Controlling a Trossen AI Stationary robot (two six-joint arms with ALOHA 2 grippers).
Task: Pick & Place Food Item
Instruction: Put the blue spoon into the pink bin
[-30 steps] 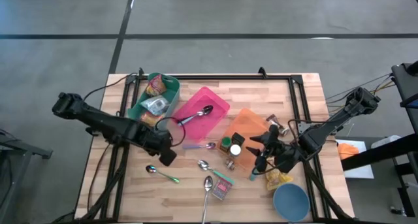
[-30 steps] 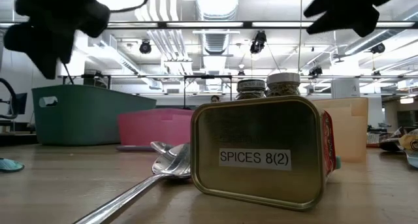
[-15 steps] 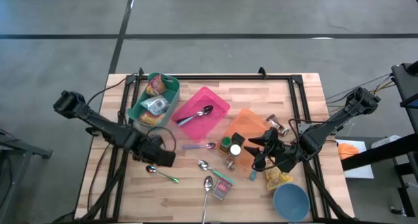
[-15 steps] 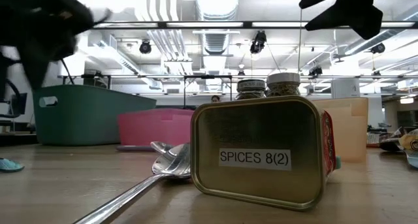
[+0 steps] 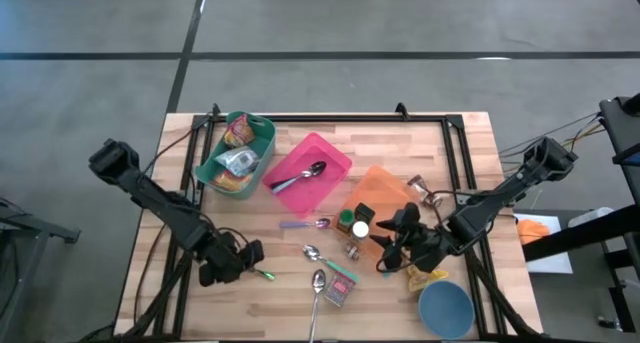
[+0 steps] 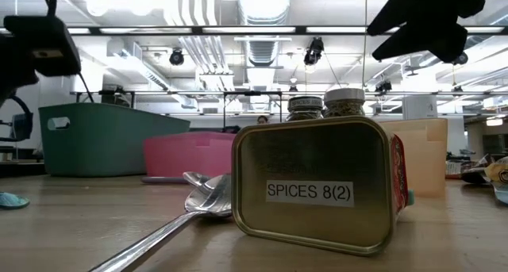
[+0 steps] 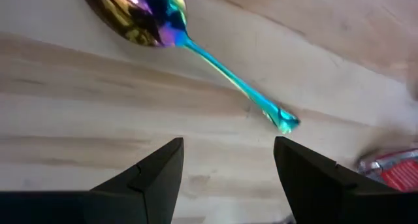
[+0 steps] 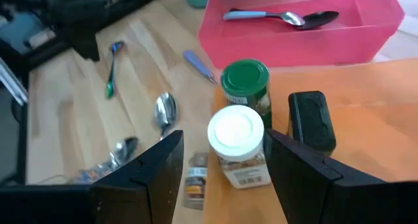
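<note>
My left gripper hangs open, pointing steeply down, just above an iridescent spoon that lies flat on the wooden table; its fingers touch nothing. My right gripper is open above the near edge of the orange bin. A white-lidded jar and a green-lidded jar stand before it. A yellow food bag lies on the table near the right gripper. Several snack packets sit in the green bin.
A pink bin holds spoons. Two more spoons and a spice tin labelled SPICES lie near the front edge. A blue bowl stands front right. Black frame rails run along the table's sides.
My left gripper has swung toward the table's near edge and a little left, sunk, and rolled about its own axis, ending over the iridescent spoon. My right gripper has sunk a little. No object has moved.
</note>
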